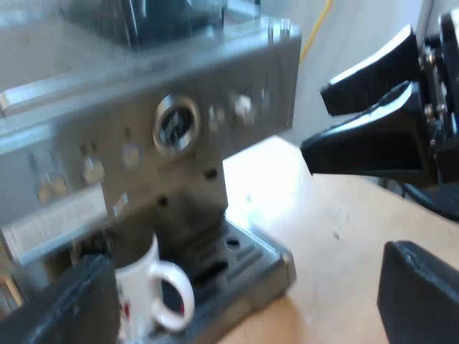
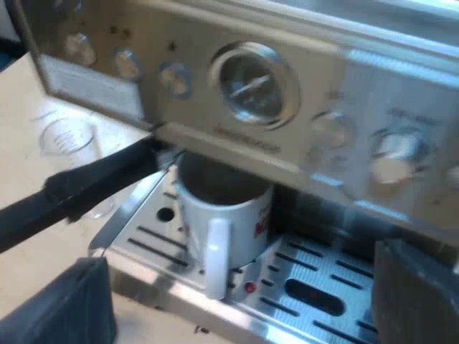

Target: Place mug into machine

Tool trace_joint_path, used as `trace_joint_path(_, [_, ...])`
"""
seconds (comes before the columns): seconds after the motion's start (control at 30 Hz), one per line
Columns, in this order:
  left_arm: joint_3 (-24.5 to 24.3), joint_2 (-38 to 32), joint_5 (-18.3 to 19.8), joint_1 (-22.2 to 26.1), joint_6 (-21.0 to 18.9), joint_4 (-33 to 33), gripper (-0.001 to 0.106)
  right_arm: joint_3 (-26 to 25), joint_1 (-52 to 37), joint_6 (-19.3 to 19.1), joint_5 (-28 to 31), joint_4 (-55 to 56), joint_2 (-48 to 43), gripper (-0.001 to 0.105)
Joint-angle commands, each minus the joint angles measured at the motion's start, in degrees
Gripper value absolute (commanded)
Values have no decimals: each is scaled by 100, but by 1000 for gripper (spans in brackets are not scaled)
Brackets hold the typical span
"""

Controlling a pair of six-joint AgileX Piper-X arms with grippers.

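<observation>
pale wooden table (image 1: 344, 229) underneath, light wall (image 1: 351, 29) behind. nearest in, the left gripper (image 1: 244, 279) hangs off the front corner of the espresso machine (image 1: 179, 122), fingers (image 1: 423, 301) spread wide with nothing between them. the right gripper (image 2: 240, 276) faces the machine's front square on, fingers (image 2: 64, 315) just as wide and just as empty.

now the mug (image 2: 222, 215): white with red print, standing on the drip tray (image 2: 344, 269) at the machine's front, right under the brew head, so coffee would drop straight in. its long axis is vertical, mouth up. the mug's own handle pokes out away from the machine's front, toward the right gripper. looks placed to me, both grippers clear of it.

just above the mug, the holder's dark handle (image 2: 93, 186) angles out from the machine's front. a measuring glass (image 2: 68, 140) sits on the table beside the machine. on the front panel is the machine's gauge (image 2: 251, 82).
</observation>
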Motion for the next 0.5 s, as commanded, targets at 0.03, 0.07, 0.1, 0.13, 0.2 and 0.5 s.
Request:
trace_joint_path(0.03, [-262, 151, -158, 11, -27, -95, 85, -143, -336, -52, -225, 190, -188, 80])
trace_joint_path(0.07, [-388, 251, -266, 11, -27, -95, 85, -214, -549, -52, -407, 315, -257, 80])
trace_joint_path(0.1, [-507, 361, -360, 11, -27, -95, 85, -285, -770, -38, -559, 453, -332, 80])
trace_joint_path(0.13, [-564, 417, -395, 11, -27, -95, 85, -314, -847, -38, -615, 497, -370, 80])
trace_joint_path(0.2, [-738, 613, -606, 11, -27, -95, 85, -373, -1341, -38, -731, 719, -545, 80])
trace_joint_path(0.5, [-997, 835, -1091, 481, -27, -27, 85, -372, -3515, -344, -1426, 1615, -1230, 80])
